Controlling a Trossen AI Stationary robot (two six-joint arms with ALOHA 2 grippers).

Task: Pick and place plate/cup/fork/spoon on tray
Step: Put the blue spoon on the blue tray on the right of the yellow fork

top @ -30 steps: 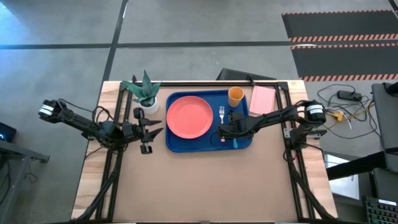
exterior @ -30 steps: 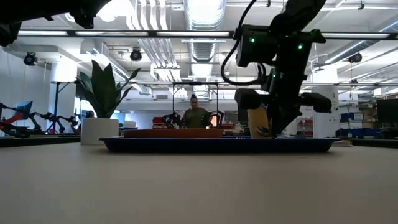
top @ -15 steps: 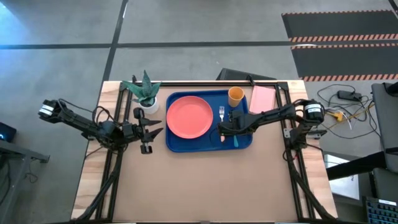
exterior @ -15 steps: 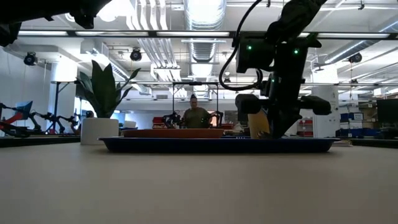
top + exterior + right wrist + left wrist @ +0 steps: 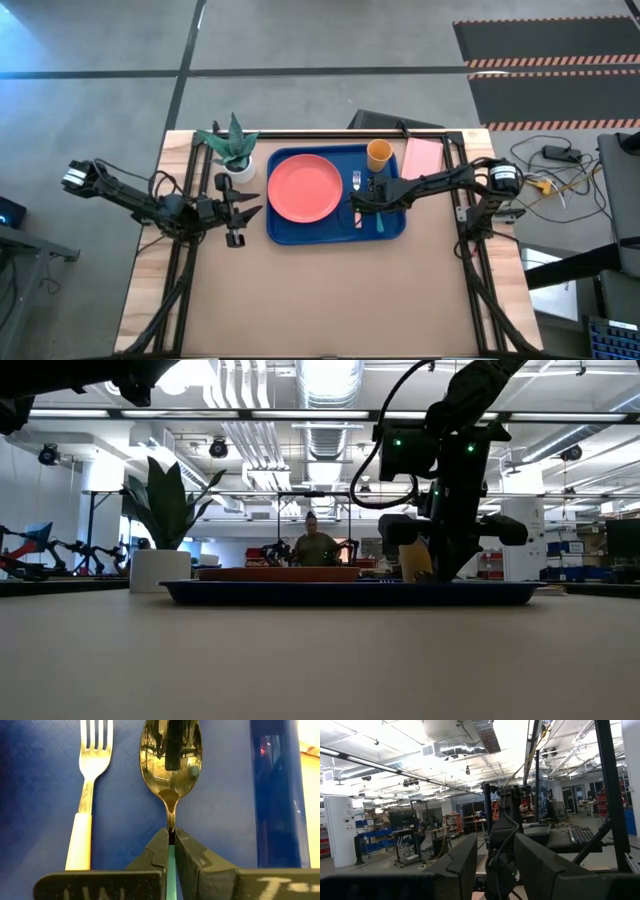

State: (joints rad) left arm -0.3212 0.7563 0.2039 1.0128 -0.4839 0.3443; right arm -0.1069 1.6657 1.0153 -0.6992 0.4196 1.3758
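**Spoon pinched over the tray, lined up with the fork**

Gripped the spoon where the neck meets the teal handle, with the right gripper closed to a sliver around it. Probably held that way to keep the bowl pointing ahead and the handle parallel to the fork, just beside it on the tray.

Judged as a tidy layout: cutlery in 1 row between the plate and the tray's right rim, with the cup in the corner near the pink pad.

Parked the left gripper off the tray beside the potted plant, fingers spread and empty.

Confirmed the grip only in the right wrist view; from above, hidden under the arm. Could not tell from any of the 4 views whether the spoon touched the tray floor — blocked by the rim in the table-level one.
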